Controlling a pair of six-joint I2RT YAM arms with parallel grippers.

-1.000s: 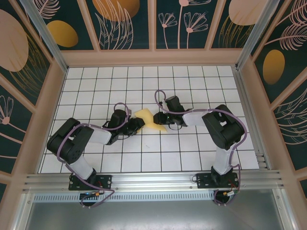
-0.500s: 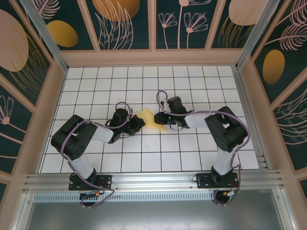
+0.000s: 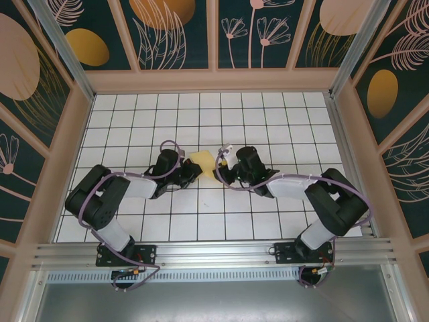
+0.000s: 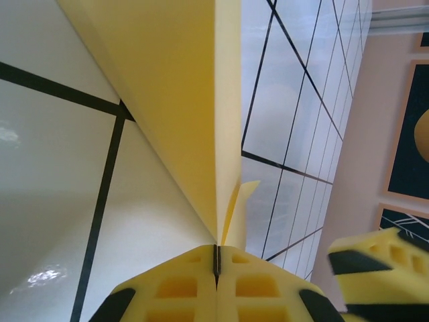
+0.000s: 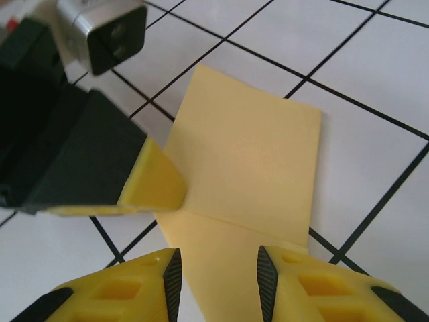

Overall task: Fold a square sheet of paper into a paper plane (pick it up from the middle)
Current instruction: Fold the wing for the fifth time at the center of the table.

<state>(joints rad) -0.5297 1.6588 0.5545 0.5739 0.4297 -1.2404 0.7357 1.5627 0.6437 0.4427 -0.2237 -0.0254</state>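
Left jaws clenched on creased square sheet of paper [image 4: 181, 100], right jaws parted over it

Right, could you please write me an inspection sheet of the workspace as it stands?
Surface: white grid-tiled table, glossy.
Job's things: yellow sheet of paper, folded with a crease, mid-table.
Clutter: nothing seen.
Grippers: left gripper, jaws shut on the paper's fold; right gripper, jaws open above the paper.
Cables: purple cables loop along both arms.
Surroundings: leaf-patterned wall panels in wooden frames.
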